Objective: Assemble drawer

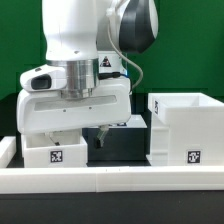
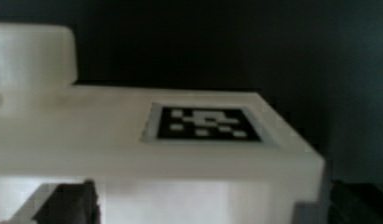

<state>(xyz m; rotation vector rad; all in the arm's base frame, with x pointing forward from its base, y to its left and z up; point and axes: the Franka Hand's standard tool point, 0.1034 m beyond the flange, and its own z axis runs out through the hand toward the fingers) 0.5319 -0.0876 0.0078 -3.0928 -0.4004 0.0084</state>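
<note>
the gripper hangs straight down over the drawer tray, a small white block at the exterior view's left, low behind the long white rim wall. a square tag shows on the tray's front face. the drawer housing, a taller white box with an open top, stands apart at the exterior view's right, with a dark gap between the two.

in the wrist view the tray fills the space under the gripper, a second tag on its upper face. the dark fingers stand wide, one inside the tray and one outside its right wall. i cannot tell whether they press on it.
</note>
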